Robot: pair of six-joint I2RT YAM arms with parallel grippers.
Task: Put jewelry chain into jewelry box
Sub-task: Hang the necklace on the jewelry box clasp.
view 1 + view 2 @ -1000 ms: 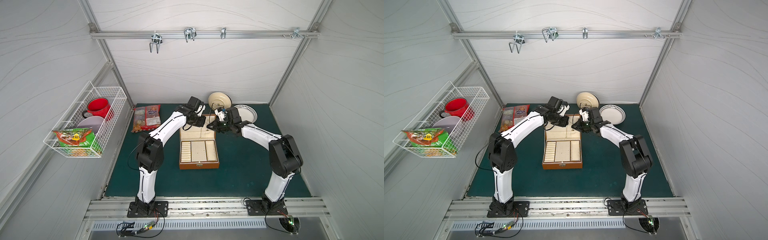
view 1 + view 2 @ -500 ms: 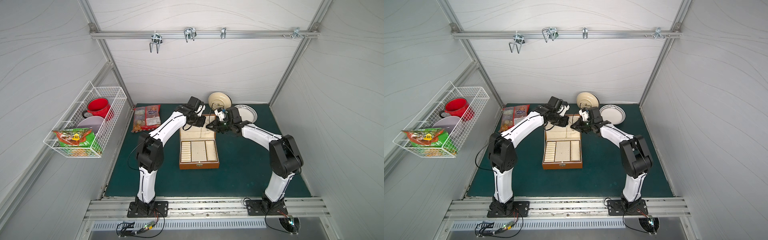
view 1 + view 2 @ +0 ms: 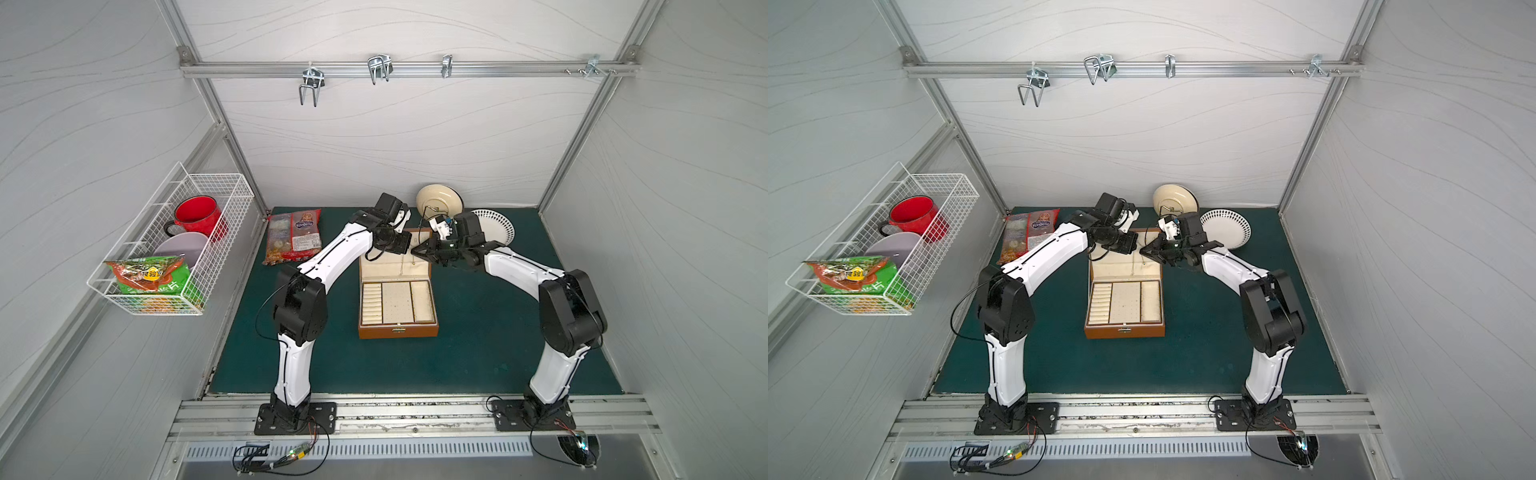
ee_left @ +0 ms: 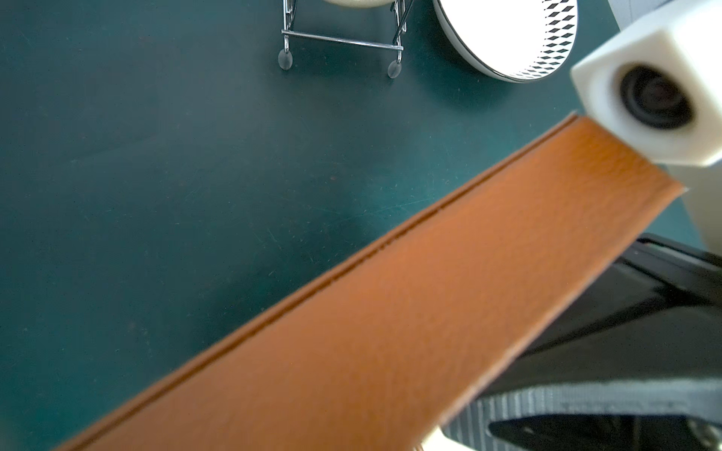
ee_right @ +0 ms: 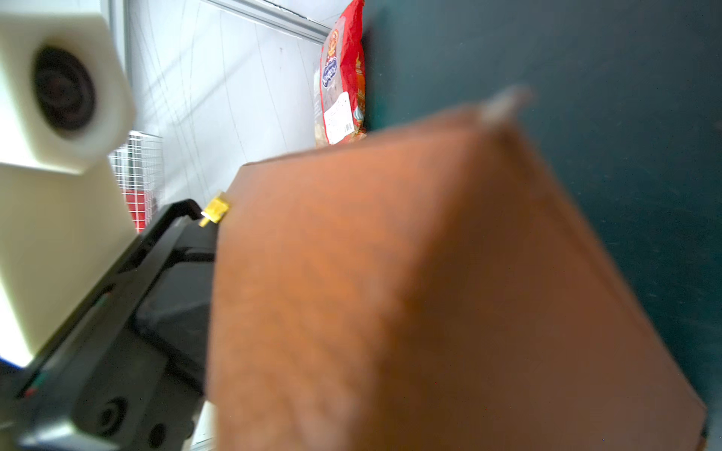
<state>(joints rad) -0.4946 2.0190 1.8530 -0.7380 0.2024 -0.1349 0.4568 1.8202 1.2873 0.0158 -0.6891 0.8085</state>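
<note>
The jewelry box (image 3: pixel 398 305) stands open on the bench, the jewelry chain (image 3: pixel 402 262) already dangling down its lid lining, left gripper (image 3: pixel 405 243) pinched shut at the lid edge, right gripper (image 3: pixel 417 250) closed beside it — probably just release and closing left.

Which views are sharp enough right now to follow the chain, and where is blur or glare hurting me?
Both top views: sharp and evenly lit; the jewelry chain shows as a faint line on the jewelry box lid lining. Right wrist: the brown lid fills the frame, badly blurred. Left wrist: lid soft, mat sharp, patterned plate blown out by glare.
</note>
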